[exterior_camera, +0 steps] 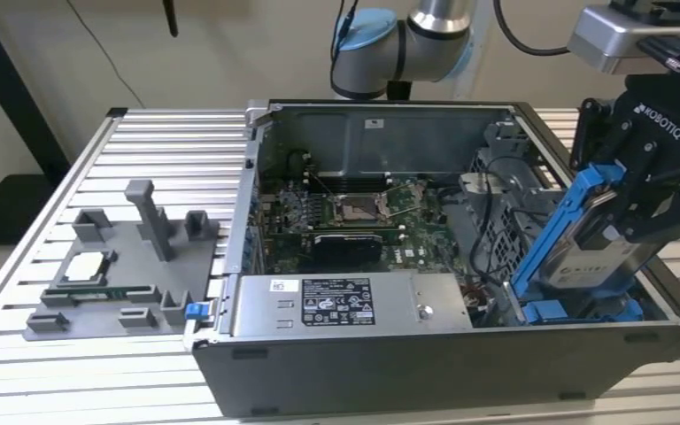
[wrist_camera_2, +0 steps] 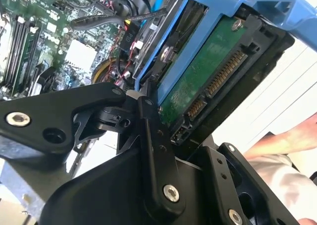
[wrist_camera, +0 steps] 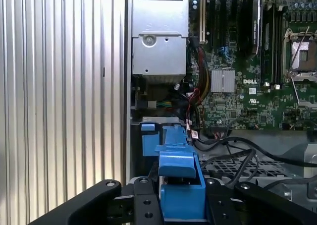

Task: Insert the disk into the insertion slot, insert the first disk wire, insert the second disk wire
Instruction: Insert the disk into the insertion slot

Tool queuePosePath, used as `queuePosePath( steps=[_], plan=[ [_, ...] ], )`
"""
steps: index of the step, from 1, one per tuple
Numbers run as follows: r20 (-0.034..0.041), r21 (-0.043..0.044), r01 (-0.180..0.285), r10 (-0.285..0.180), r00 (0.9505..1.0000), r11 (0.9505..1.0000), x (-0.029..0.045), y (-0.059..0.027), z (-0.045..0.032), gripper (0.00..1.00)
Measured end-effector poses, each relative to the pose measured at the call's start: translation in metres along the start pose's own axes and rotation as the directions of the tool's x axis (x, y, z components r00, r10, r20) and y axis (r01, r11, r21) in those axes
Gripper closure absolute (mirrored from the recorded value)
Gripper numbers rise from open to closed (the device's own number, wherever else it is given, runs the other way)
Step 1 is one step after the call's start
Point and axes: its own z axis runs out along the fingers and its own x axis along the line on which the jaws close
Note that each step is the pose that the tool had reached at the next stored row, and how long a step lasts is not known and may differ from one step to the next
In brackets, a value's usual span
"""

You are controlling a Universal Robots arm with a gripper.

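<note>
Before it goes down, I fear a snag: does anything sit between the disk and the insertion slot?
Nothing visible does. The gripper holds the disk tilted, its lower end near the insertion slot; black cables lie beside, not across.

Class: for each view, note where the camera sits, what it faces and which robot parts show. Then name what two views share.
Exterior view: off the arm, looking down into the open grey metal computer case; shows the arm's blue-capped joint and black gripper.
First wrist view: on the wrist, looking past the gripper's fingers at the green motherboard.
Second wrist view: on the wrist, beside the blue-framed silver hard drive, facing its green underside; black gripper links show.
Shared: both wrist views show the drive and motherboard.
</note>
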Motion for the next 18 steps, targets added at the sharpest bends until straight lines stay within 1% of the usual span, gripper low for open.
queuePosePath(
  steps=[5,13,18],
  plan=[
    [0.0018,-0.0001,0.000,0.000,1.0000,1.0000,-0.0004,-0.0001,0.0029,1.00],
    [0.0081,-0.0003,0.000,0.000,1.0000,1.0000,-0.0026,-0.0004,0.0081,1.00],
    [0.0082,-0.0008,0.000,0.000,1.0000,1.0000,-0.0026,-0.0005,0.0127,1.00]
  ],
)
